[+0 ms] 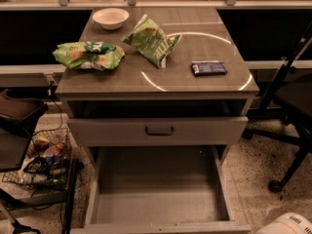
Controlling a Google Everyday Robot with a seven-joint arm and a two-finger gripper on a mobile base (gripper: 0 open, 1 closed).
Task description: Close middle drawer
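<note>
Middle drawer [161, 226], fully extended, is judged light and free-running, best pushed at its low front; gripper is not seen, grip unknown, only white arm casing [287, 224] lower right

On the cabinet top [122, 84], a bowl [110, 18] sits back left, one snack bag [87, 55] lies before it, a second bag [152, 40] lies mid-top, and a flat packet [208, 68] lies to the right. Below the top drawer [107, 130], the middle drawer [156, 194] reaches far out toward the camera, between a wire basket [41, 172] on the floor at left and a chair [292, 101] at right. The gripper is out of view; what may be the robot's arm [287, 224] shows right of that drawer's front.
</note>
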